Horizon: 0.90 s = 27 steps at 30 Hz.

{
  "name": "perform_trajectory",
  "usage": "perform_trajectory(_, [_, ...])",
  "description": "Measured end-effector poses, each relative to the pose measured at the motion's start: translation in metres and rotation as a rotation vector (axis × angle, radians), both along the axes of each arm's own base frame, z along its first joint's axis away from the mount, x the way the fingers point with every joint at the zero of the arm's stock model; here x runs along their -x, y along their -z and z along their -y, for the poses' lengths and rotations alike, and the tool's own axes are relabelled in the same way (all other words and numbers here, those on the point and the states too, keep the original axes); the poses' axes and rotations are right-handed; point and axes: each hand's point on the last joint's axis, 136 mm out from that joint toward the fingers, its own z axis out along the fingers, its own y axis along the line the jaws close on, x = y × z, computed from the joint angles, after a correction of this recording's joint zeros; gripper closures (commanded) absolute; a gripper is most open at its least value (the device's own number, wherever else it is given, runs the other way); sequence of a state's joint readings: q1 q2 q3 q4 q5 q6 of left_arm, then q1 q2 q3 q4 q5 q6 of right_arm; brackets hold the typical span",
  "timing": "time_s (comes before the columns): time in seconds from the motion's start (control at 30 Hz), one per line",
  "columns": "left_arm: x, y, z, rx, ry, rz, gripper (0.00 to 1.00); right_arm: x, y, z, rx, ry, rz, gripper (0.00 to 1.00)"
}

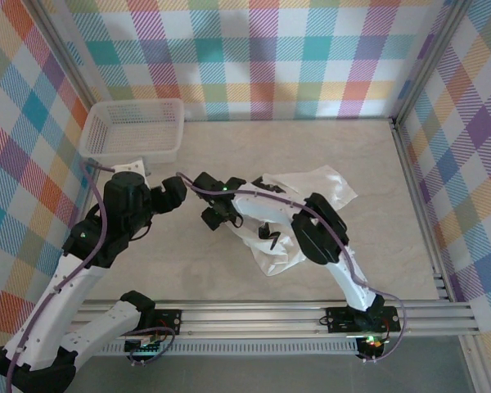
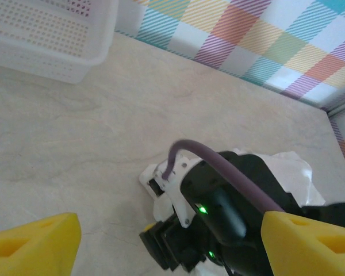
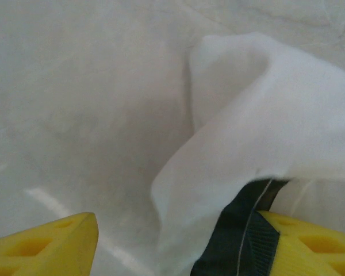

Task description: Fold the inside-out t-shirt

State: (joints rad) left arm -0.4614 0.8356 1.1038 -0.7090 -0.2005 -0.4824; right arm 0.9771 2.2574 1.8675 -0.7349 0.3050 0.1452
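1. The counter [image 1: 311,143], pale and marbled, spans the middle of the overhead frame.
2. The inside-out t-shirt [image 1: 327,187] lies crumpled on it, right of centre, partly under the right arm.
3. The white mesh basket [image 1: 131,106] sits in the upper left of that frame, well apart from the shirt.
4. The left tool [image 2: 172,247] gapes wide, holding nothing.
5. The right tool [image 3: 184,247] stands parted, with 1 shirt fold draped against its lower-right side, not pinched.

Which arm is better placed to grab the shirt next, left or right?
Right, probably: the right gripper is open with the t-shirt touching it. The left gripper is open over the table, the right arm between it and the cloth.
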Motion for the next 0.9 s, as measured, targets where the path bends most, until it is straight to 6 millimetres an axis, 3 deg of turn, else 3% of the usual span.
perform_trajectory(0.23, [0.000, 0.004, 0.000, -0.003, 0.001, -0.008, 0.18, -0.012, 0.018, 0.011, 0.118, 0.008, 0.056, 0.97])
perform_trajectory(0.43, [0.000, 0.004, 0.000, -0.003, 0.001, -0.007, 0.18, -0.019, 0.005, 0.013, 0.130, -0.020, 0.120, 1.00])
perform_trajectory(0.53, [0.000, 0.004, 0.000, -0.003, 0.001, -0.007, 0.18, -0.018, -0.015, 0.015, 0.081, -0.020, 0.118, 1.00])
perform_trajectory(0.63, [0.000, 0.002, 0.000, -0.001, 0.001, -0.003, 0.18, -0.016, -0.061, 0.020, -0.064, -0.003, 0.104, 1.00])
perform_trajectory(0.73, [0.001, 0.001, 0.001, 0.002, 0.006, 0.004, 0.18, -0.021, -0.139, 0.036, -0.288, 0.023, 0.135, 1.00])
perform_trajectory(0.83, [-0.001, 0.005, 0.005, 0.000, 0.025, -0.012, 0.18, -0.027, -0.244, 0.081, -0.548, 0.087, 0.263, 1.00])
perform_trajectory(0.9, [-0.005, 0.009, 0.010, -0.004, 0.044, -0.031, 0.18, -0.026, -0.292, 0.122, -0.673, 0.148, 0.354, 1.00])
